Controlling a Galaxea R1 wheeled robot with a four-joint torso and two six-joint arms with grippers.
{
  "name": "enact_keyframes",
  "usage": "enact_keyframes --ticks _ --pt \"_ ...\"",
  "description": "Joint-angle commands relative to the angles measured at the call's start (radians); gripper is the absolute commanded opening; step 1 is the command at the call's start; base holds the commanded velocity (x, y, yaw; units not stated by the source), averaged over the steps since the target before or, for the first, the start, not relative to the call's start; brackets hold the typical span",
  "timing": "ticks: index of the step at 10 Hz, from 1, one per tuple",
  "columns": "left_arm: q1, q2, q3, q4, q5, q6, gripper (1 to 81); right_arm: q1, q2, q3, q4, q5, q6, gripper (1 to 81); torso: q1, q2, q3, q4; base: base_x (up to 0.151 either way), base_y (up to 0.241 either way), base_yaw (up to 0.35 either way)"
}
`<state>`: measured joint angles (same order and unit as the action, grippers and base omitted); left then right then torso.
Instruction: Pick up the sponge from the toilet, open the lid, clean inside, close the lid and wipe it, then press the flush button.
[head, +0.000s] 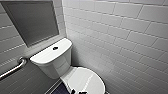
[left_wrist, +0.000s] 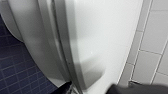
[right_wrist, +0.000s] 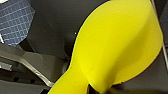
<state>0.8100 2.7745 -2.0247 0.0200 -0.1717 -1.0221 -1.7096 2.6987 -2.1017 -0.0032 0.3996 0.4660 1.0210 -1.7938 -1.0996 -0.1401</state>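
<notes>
The white toilet (head: 53, 65) stands in a tiled corner with its oval lid (head: 87, 81) down. The small dark flush button (head: 55, 48) sits on the flat tank cover. My left gripper (head: 78, 92) is at the lid's near edge. In the left wrist view it (left_wrist: 92, 87) stands open, one dark finger on either side of the rim of the lid (left_wrist: 105, 37). My right gripper (right_wrist: 97, 90) is shut on the bright yellow sponge (right_wrist: 117, 47), which is pinched and bulges out in front of the camera.
A metal grab bar (head: 12, 68) runs along the left wall below a grey framed panel (head: 32, 20). A white tiled wall (head: 125, 37) stands close on the toilet's right. Dark blue floor tiles (left_wrist: 15, 70) lie beside the bowl.
</notes>
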Motion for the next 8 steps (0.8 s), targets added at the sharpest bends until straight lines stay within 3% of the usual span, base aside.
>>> enact_keyframes --ticks 1,4,8 --pt "-0.134 0.002 -0.02 0.006 -0.093 -0.01 81.1 -0.02 -0.009 0.02 -0.014 -0.071 0.005 1.0 0.0 0.0 0.0 0.0 0.0 0.0 0.0" --pt "-0.134 -0.027 0.043 0.064 -0.166 -0.01 81.1 -0.011 -0.009 0.029 -0.014 -0.071 0.003 1.0 0.0 0.0 0.0 0.0 0.0 0.0 0.0" --pt "-0.123 -0.036 0.115 0.101 -0.157 -0.01 81.1 0.004 -0.009 0.037 -0.014 -0.074 0.003 1.0 0.0 0.0 0.0 0.0 0.0 0.0 0.0"
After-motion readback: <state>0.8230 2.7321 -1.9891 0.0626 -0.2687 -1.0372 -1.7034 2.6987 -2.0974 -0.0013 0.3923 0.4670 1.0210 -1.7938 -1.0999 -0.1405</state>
